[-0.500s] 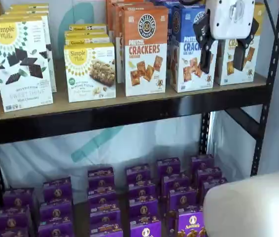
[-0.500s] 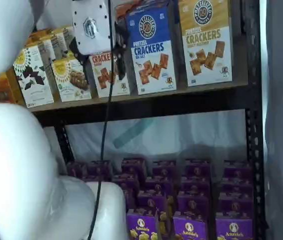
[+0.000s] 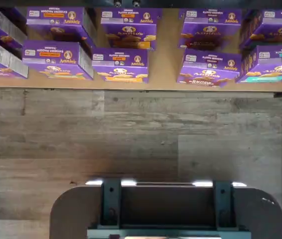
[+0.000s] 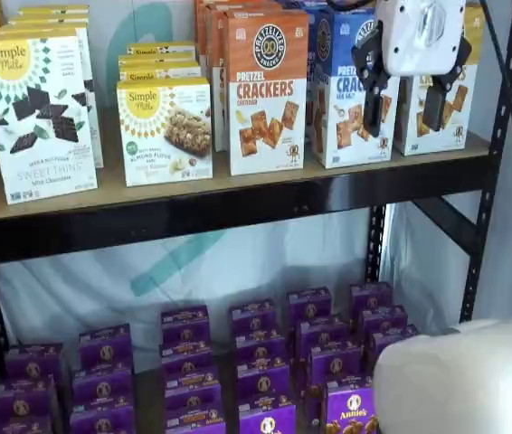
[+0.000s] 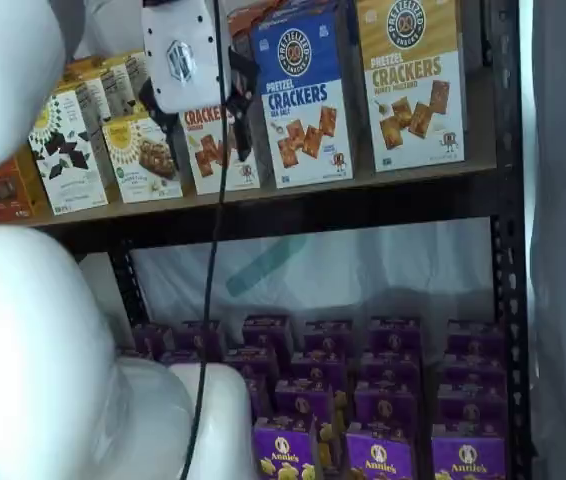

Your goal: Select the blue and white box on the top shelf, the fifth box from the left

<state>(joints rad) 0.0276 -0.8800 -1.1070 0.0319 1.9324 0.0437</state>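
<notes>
Wrist view: rows of purple cardboard snack boxes (image 3: 120,64) above grey wood-plank floor (image 3: 131,134). Shelf views: white gripper (image 4: 408,95), black fingers (image 4: 375,90) apart and empty, hangs before the tall blue and white box (image 5: 303,95) on the tan top shelf (image 4: 238,212). Approach step; next, centre on the box and advance

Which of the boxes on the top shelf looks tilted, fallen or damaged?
None stands out. The tall blue and white cardboard box stands upright on the tan particle-board top shelf, in line with the orange-topped cracker box beside it.
</notes>
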